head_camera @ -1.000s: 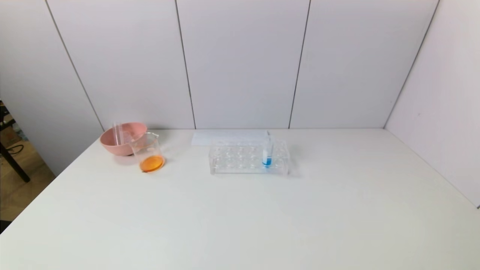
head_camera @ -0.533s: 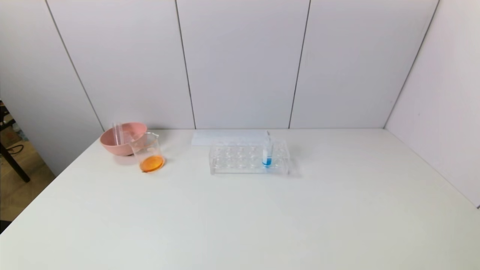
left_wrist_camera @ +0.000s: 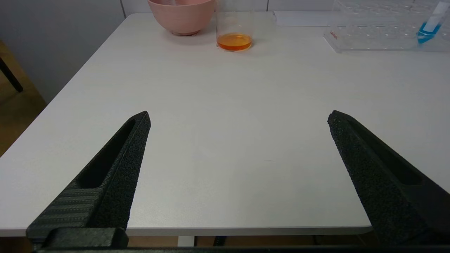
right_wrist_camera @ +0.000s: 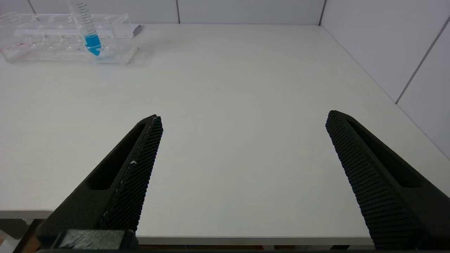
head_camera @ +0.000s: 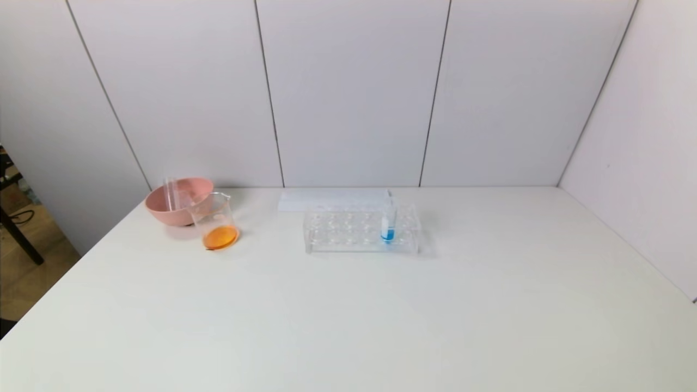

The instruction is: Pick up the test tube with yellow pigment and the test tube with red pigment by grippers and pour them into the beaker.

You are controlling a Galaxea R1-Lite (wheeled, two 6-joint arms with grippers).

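Left gripper (left_wrist_camera: 239,117): spread wide, holding nothing, near surface (left_wrist_camera: 225,116) edge
Right gripper (right_wrist_camera: 242,117): spread wide, holding nothing
Change: none; beaker (head_camera: 215,220) unmoved

Laboratory test bench: white worktop (head_camera: 348,316), plain panelled walls (head_camera: 348,92), clear tube rack (head_camera: 361,231), glass beaker (head_camera: 214,220).

Pink bowl (left_wrist_camera: 181,17) rim cropped

White table (head_camera: 348,316), no arms in frame. Beaker (head_camera: 213,220) at far left holds shallow orange liquid, just in front of pink bowl (head_camera: 177,200) (clear tubes leaning inside it). Clear tube rack (head_camera: 348,228) mid-table, one blue-liquid tube (head_camera: 387,223) upright near its right end. White sheet (head_camera: 326,198) behind rack.
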